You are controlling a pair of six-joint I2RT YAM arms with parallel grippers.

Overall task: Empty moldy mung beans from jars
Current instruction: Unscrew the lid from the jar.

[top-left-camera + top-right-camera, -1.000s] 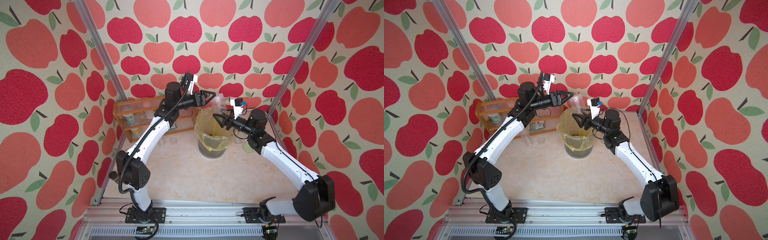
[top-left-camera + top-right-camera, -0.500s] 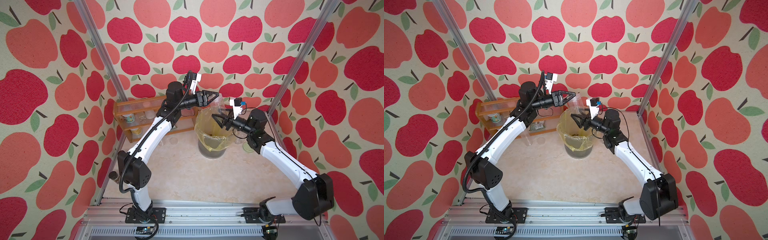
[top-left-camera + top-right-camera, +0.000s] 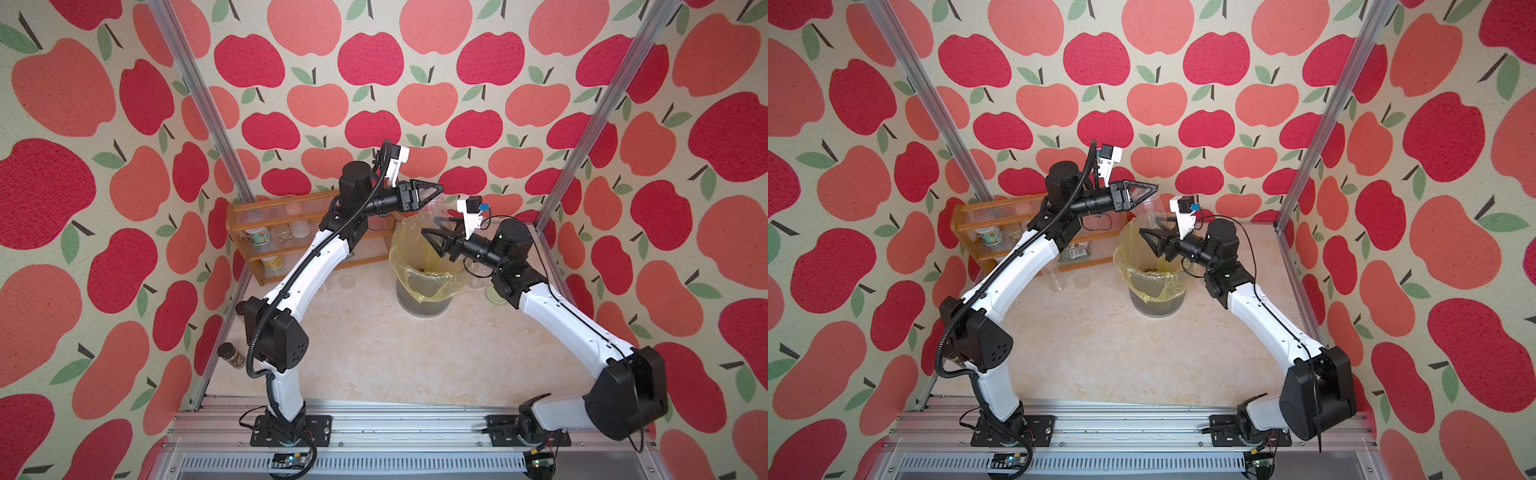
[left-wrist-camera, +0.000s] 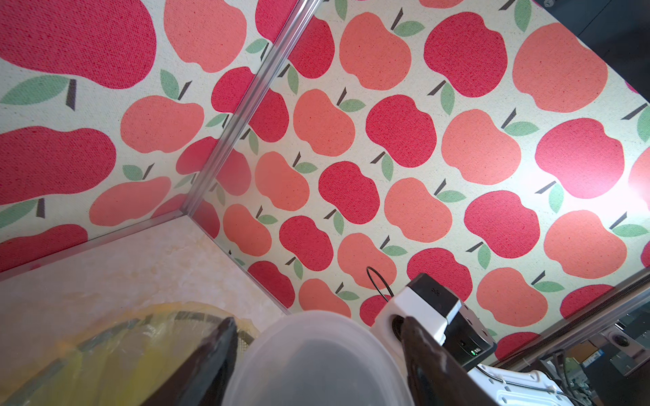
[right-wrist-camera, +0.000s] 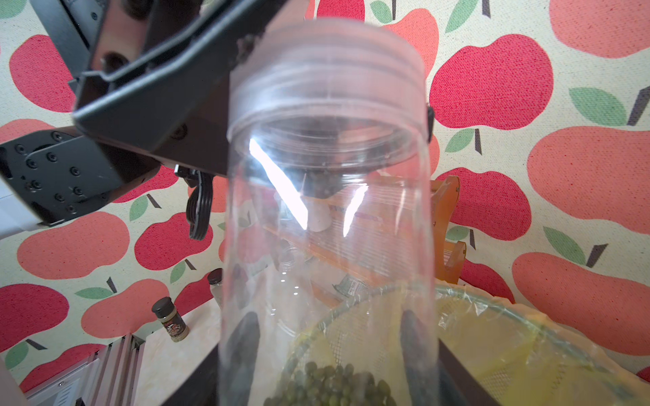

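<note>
left jaws close around frosted lid (image 4: 316, 355) to unscrew; right jaws grip jar (image 5: 327, 228) lid-up above far bin (image 3: 422, 305), so mung beans (image 5: 330, 383) cannot spill.

The table (image 3: 374, 353) is carrying a bin (image 3: 419, 306), which is standing at the far centre. A wooden rack (image 3: 243, 220) is standing in the far left corner and is holding cans (image 3: 258, 237) on its shelves. Just in front of the rack, a clear jar (image 3: 1057, 279) and a clear lid (image 3: 1082, 281) are sitting side by side. A green lid (image 3: 495, 296) is lying just right of the bin. A dark-lidded jar (image 3: 230, 356) is standing at the left edge, nearer.
</note>
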